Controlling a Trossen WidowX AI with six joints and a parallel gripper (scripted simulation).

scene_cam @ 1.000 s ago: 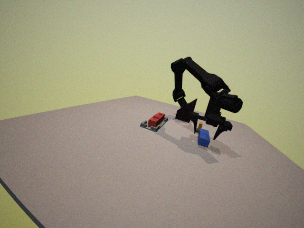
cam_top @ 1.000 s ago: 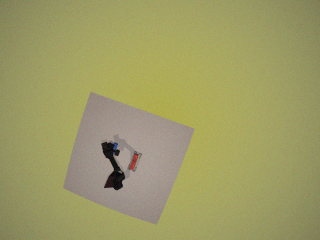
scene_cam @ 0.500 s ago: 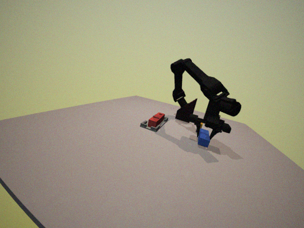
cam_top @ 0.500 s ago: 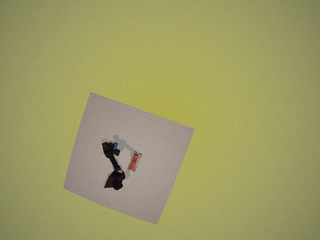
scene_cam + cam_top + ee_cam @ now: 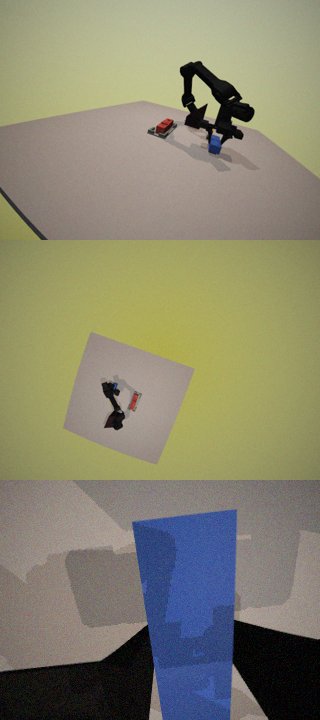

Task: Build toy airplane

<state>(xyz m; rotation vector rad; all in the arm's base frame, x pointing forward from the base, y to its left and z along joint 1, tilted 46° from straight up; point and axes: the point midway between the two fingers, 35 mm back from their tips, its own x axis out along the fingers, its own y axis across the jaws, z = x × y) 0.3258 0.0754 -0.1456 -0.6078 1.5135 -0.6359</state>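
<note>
The red fuselage [image 5: 133, 401] [image 5: 164, 125] lies lengthwise in the grey cradle of the jig [image 5: 138, 401] [image 5: 151, 131]. My gripper [image 5: 215, 142] [image 5: 183, 626] points down and is shut on the blue wing [image 5: 115, 385] [image 5: 214, 147] [image 5: 200, 570], a long block, with one finger on each side. The wing is at or very near the table top; its underside is hidden. A small orange piece, the tail fin [image 5: 110, 401] [image 5: 212, 131], shows behind the gripper, mostly hidden by the arm.
The arm's base [image 5: 117, 422] [image 5: 192, 121] stands behind the gripper, with a dark wedge shape [image 5: 109, 422] [image 5: 202, 115] beside it. The jig lies to the right of the arm in the top view. The pale table [image 5: 160, 379] [image 5: 103, 167] carries the arm's shadows.
</note>
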